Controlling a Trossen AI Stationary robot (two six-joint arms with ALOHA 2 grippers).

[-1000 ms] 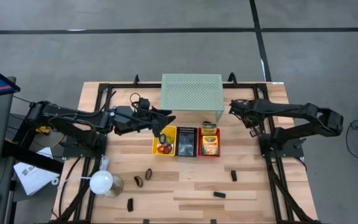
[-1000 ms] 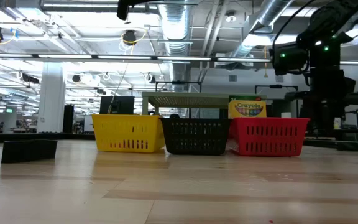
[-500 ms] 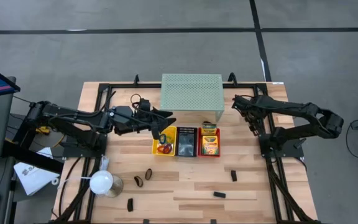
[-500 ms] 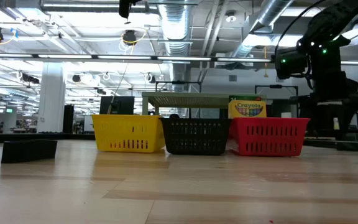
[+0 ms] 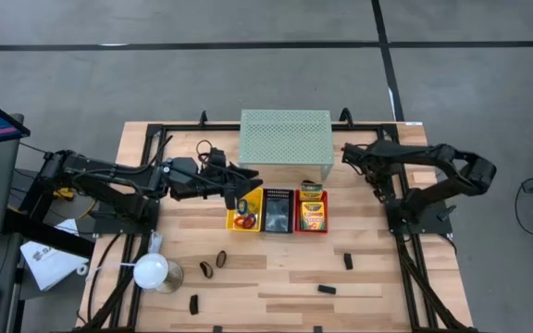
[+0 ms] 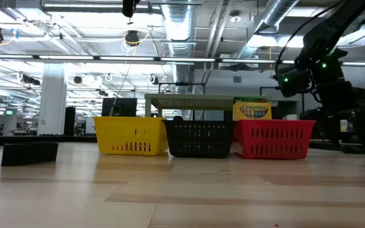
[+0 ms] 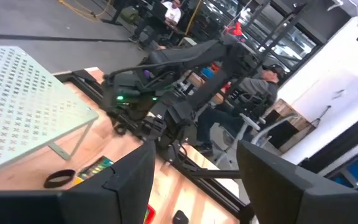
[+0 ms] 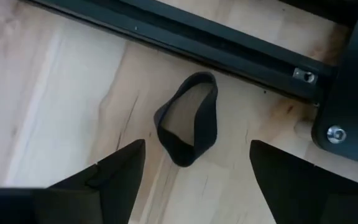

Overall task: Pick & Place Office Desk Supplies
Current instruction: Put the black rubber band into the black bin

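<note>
From above, the left gripper (image 5: 245, 188) hangs at the far left corner of the yellow basket (image 5: 245, 210), and whether anything sits between its fingers is too small to make out; the right gripper (image 5: 352, 158) sits near the table's far right edge beside the pale green mesh shelf (image 5: 285, 137), its fingers blurred into the dark frame rails. The yellow basket, a black basket (image 5: 278, 211) and a red basket (image 5: 312, 211) with crayon boxes (image 5: 312, 215) stand touching in a row mid-table; bands (image 5: 215, 263) and small black clips (image 5: 328, 289) lie scattered on bare wood nearer the front, well apart, by a white round lamp (image 5: 152, 271). From table height, the three slatted baskets hide their contents except the crayon box top (image 6: 253, 110); a black clip (image 6: 30, 152) lies at the left with open wood around it. The left wrist view shows that arm's two dark fingers (image 7: 129, 186) spread moderately, nothing visible between them, the shelf's perforated metal cut off by the edge. The right wrist view shows fingers (image 8: 114, 171) held wide over a twisted dark band (image 8: 188, 118) lying loose on pale wood, just beside a black rail.
</note>
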